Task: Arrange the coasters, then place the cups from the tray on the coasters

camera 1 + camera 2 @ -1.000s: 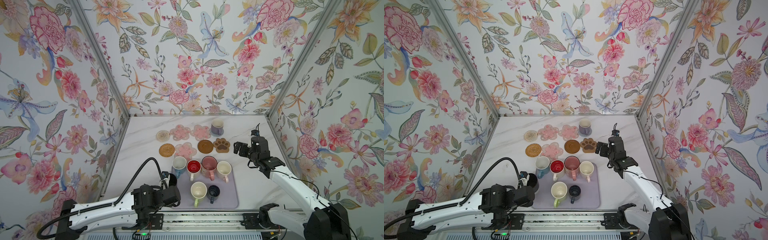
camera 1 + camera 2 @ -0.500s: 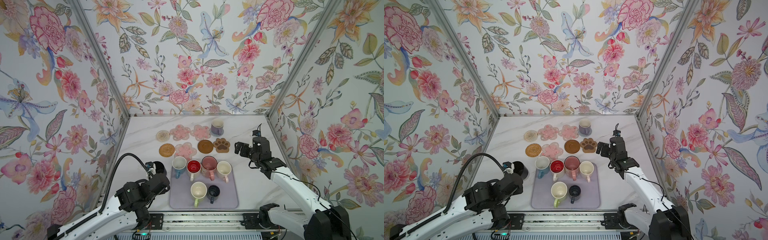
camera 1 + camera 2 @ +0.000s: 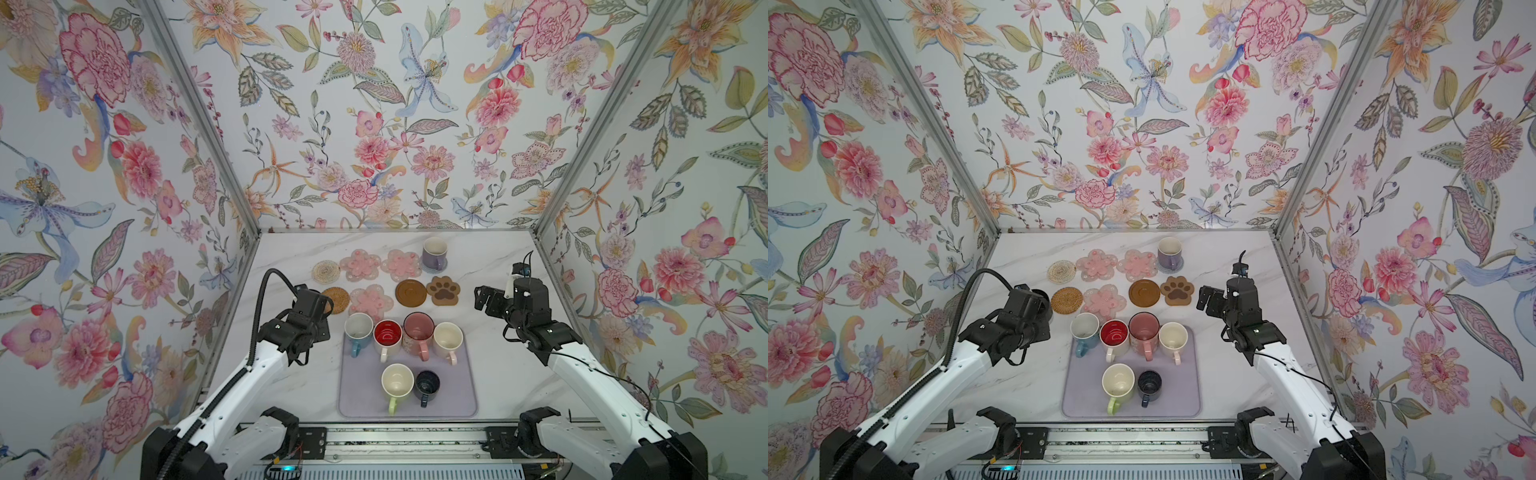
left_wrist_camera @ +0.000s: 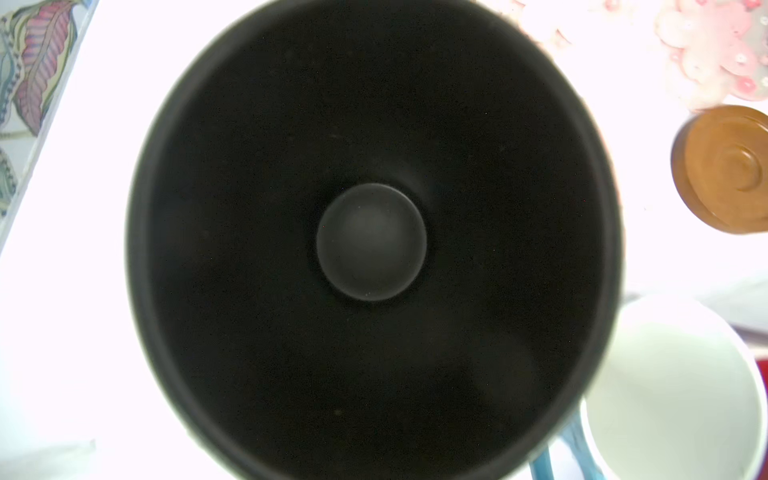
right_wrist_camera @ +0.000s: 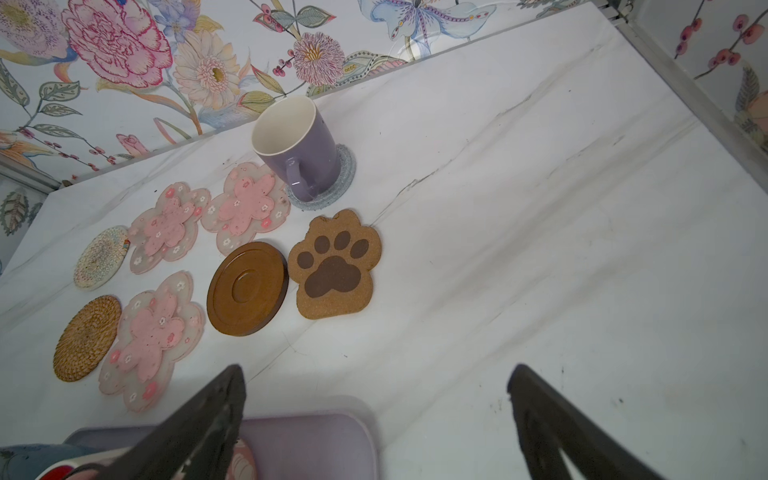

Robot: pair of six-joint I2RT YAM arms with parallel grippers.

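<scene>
We log the left gripper (image 3: 1034,306) pinched shut on the black cup (image 4: 370,241), just beside the tan woven coaster (image 3: 1067,301), off the tray (image 3: 457,399), arm reaching forward. Right gripper (image 5: 374,374): fingers (image 5: 216,407) spread wide, empty, above the table (image 5: 540,208) near the paw-print coaster (image 5: 334,266).

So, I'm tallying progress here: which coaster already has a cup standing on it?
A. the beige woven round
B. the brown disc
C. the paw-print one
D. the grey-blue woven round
D: the lavender mug stands on the grey-blue woven coaster, while the paw-print coaster, the brown disc and the beige woven round lie bare.
</scene>
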